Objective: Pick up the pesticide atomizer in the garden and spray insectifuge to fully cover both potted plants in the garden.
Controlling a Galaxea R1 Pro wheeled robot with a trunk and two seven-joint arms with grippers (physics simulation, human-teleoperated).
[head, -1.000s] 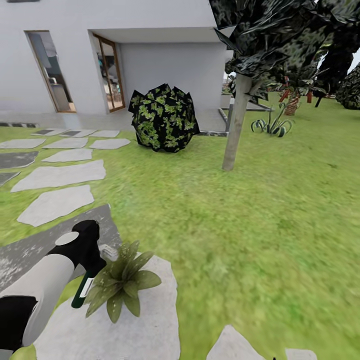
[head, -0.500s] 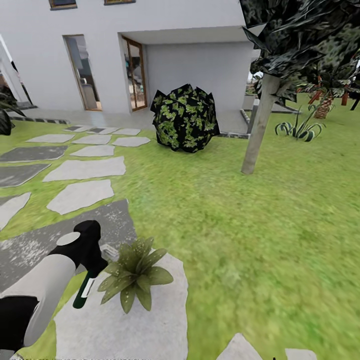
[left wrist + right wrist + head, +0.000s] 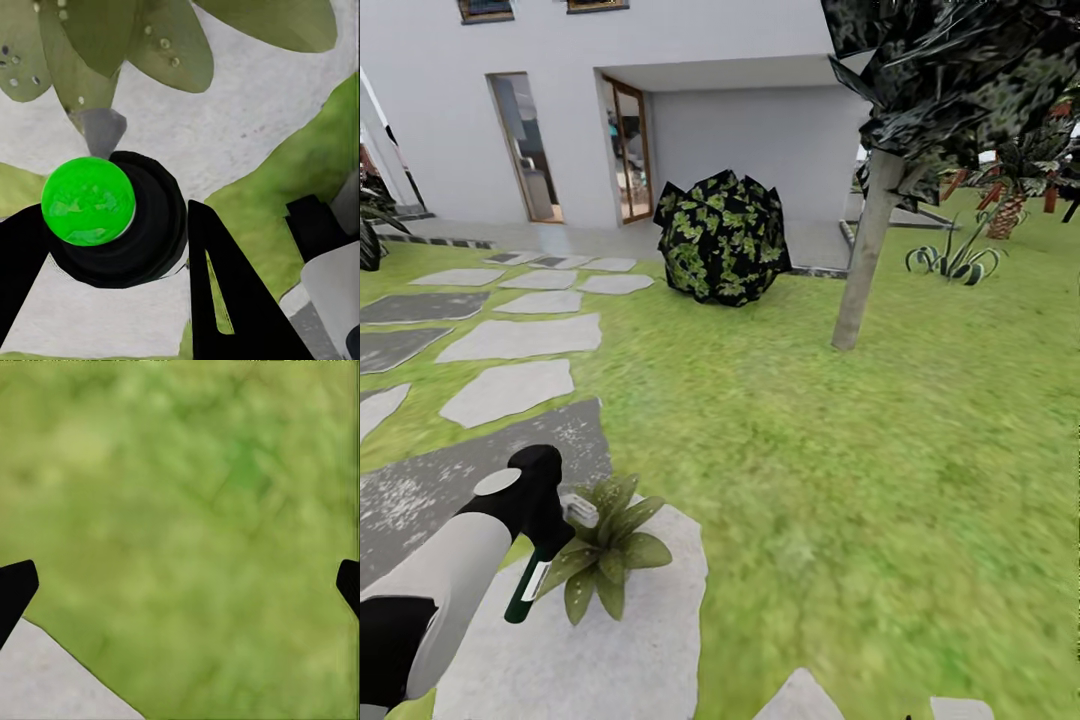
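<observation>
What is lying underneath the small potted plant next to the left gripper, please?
The potted plant sits on a pale grey stone paver set in the lawn. Its leaves cover the pot and the stone directly beneath.

Spray bottle held beside a potted plant on a paver

The dark green spray bottle [image 3: 525,592], with its bright green top [image 3: 88,200] and white label, hangs tilted in the left gripper [image 3: 540,530], just beside a low potted plant [image 3: 603,555]. The plant's pointed green leaves, speckled with droplets, spread over a pale stone paver [image 3: 590,650] set in the lawn [image 3: 840,480].
</observation>
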